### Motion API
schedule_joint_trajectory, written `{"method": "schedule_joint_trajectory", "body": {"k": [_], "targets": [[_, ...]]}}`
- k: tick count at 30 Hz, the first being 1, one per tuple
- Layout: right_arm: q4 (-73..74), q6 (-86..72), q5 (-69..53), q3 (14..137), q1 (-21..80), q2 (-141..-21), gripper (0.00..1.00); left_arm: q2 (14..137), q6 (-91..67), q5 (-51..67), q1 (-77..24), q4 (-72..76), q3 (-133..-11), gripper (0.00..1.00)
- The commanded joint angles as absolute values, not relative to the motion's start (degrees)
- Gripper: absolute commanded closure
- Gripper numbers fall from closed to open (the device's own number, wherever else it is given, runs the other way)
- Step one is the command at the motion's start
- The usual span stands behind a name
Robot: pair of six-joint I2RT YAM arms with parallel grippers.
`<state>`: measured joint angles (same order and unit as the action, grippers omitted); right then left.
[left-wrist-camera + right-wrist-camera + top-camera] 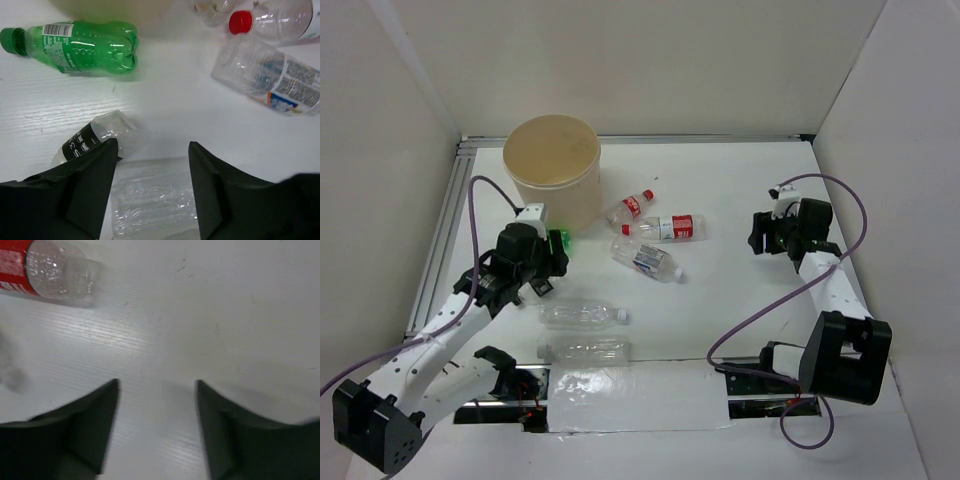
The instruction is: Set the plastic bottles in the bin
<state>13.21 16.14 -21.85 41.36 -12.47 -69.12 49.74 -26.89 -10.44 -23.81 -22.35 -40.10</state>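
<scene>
Bottles [665,228] lie loose on table [740,300] near bin [560,205]. Probably light, thin-walled, slick; pinch mid-body. Left gripper [152,150] fingers spread over clear bottle [150,200]; right gripper [157,385] spread, empty.

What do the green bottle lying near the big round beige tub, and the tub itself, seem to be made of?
The green bottle looks like thin, glossy, see-through plastic: light passes through it and bright highlights sit on its moulded ridges. The round beige tub looks like thick, matte, opaque plastic, smooth-walled without shine; that is less certain.
</scene>
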Motion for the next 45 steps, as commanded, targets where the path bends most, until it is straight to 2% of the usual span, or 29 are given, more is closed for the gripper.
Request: {"method": "schedule_joint_trajectory", "body": {"k": [1, 2, 3, 4, 5, 6, 10, 19, 25, 33, 36, 38, 40, 41, 42, 45], "targets": [[14.5, 19.6, -27.3, 43.3, -13.4, -69.3, 0.45, 52.1, -23.9, -9.4, -25.6, -23.1, -43.7, 0.31], [14.5, 19.6, -28.3, 43.3, -13.4, -69.3, 0.53, 52.9, -23.9, -9.4, -25.6, -23.1, -44.4, 0.39], [14.5, 19.6, -29.3, 43.3, -13.4, -69.3, 0.53, 54.6, -23.9, -9.4, -26.4, -23.8, -44.9, 0.4], [14.5, 20.1, -31.2, 43.3, -13.4, -69.3, 0.48, 55.5, -23.3, -9.4, -27.2, -23.8, -44.9, 0.38], [14.5, 20.1, -31.7, 43.3, -13.4, -69.9, 0.32, 56.4, -23.3, -10.4, -27.2, -25.3, -45.4, 0.26], [14.5, 20.1, -31.7, 43.3, -13.4, -70.5, 0.23, 57.6, -23.3, -11.4, -28.0, -26.1, -46.0, 0.2], [14.5, 20.1, -32.9, 43.9, -13.4, -72.0, 0.12, 63.6, -25.4, -18.1, -29.7, -30.2, -48.3, 0.11], [15.0, 22.5, -34.6, 43.9, -13.4, -72.5, 0.1, 71.4, -26.2, -28.7, -30.2, -27.7, -46.7, 0.04], [15.0, 23.0, -34.6, 43.9, -13.4, -73.0, 0.1, 79.2, -23.5, -27.3, -28.2, -22.9, -45.5, 0.04], [15.6, 23.6, -35.2, 45.0, -13.4, -74.1, 0.1, 89.6, -22.9, -27.2, -27.7, -21.7, -47.5, 0.14], [15.6, 23.6, -35.2, 45.5, -13.4, -74.1, 0.1, 91.0, -22.9, -27.8, -27.7, -22.2, -48.0, 0.34], [15.6, 24.1, -35.2, 45.5, -13.4, -74.6, 0.1, 89.7, -22.9, -27.3, -28.5, -22.2, -47.5, 0.36], [15.0, 24.1, -35.2, 45.5, -13.9, -74.6, 0.1, 87.4, -23.4, -27.2, -30.1, -22.2, -46.9, 0.26], [15.0, 24.1, -35.2, 45.5, -13.9, -75.2, 0.1, 86.7, -23.4, -27.2, -30.1, -22.2, -46.8, 0.14], [15.0, 24.1, -35.7, 45.5, -13.9, -75.2, 0.1, 85.3, -23.4, -27.2, -30.9, -22.9, -46.8, 0.1], [15.0, 25.1, -35.7, 45.5, -13.9, -75.8, 0.1, 80.6, -25.5, -27.2, -32.3, -25.0, -47.4, 0.09]]}}
